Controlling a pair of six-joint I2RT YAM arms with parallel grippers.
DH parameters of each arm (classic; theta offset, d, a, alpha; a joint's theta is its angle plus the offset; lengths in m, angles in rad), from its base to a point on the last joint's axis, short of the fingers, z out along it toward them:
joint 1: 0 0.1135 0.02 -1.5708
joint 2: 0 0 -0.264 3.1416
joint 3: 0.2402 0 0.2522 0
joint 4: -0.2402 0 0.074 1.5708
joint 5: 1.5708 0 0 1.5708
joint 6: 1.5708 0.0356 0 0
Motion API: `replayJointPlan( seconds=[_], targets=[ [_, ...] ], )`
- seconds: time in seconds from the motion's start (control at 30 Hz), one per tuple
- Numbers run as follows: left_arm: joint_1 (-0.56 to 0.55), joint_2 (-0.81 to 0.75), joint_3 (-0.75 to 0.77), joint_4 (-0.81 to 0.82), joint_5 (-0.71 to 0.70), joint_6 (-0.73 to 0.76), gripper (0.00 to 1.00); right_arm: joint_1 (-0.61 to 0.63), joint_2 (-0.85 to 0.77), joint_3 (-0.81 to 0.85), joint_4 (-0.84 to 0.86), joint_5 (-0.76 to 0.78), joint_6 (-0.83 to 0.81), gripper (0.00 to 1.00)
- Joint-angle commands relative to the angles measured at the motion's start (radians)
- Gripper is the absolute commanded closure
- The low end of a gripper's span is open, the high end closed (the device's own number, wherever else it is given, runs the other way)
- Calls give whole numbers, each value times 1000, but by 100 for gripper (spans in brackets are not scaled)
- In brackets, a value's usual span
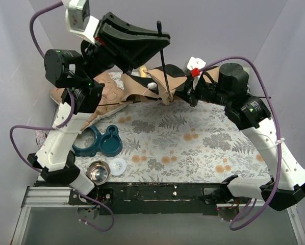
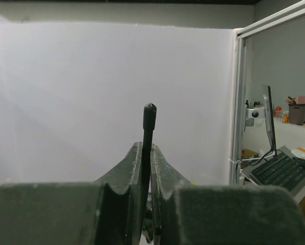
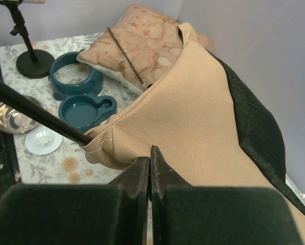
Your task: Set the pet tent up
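The pet tent point(image 1: 142, 93) lies crumpled at the back of the table as tan fabric point(image 3: 193, 112) with a black mesh panel point(image 3: 254, 122). A thin black pole point(image 1: 164, 71) rises steeply from a fabric sleeve at the tent's front corner. My left gripper point(image 1: 162, 40) is raised high and shut on that pole near its top. In the left wrist view the pole's rounded tip point(image 2: 149, 109) sticks up above the left gripper point(image 2: 146, 146). My right gripper point(image 1: 177, 95) is shut on the tan fabric edge beside the sleeve. In the right wrist view the right gripper point(image 3: 150, 161) pinches a fold there, and the pole point(image 3: 40, 115) enters the sleeve.
A beige patterned cushion point(image 3: 142, 41) lies to the left of the tent with a second black pole point(image 3: 124, 56) across it. On the floral mat point(image 1: 193, 148), front left, are a teal double dish point(image 1: 99, 143), a steel bowl point(image 1: 98, 172) and a white lid point(image 1: 118, 166). A black round-based stand point(image 3: 32, 64) is nearby.
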State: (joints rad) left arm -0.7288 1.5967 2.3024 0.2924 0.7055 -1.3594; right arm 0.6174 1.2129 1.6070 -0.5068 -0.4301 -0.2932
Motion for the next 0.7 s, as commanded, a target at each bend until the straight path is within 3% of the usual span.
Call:
replayJointPlan(
  seconds=[0.0, 0.17, 0.37, 0.67],
  targets=[
    [0, -105, -229, -214, -9, -26, 100, 10, -38, 42, 79, -73, 77, 99],
    [31, -181, -447, -286, 28, -47, 100, 19, -59, 11, 102, -139, 152, 99],
    [141, -211, -616, -352, 135, -132, 100, 25, -87, 11, 109, -176, 219, 99],
    [200, -123, -678, -486, 385, -132, 100, 36, -64, 111, 106, -223, 324, 99]
  ],
)
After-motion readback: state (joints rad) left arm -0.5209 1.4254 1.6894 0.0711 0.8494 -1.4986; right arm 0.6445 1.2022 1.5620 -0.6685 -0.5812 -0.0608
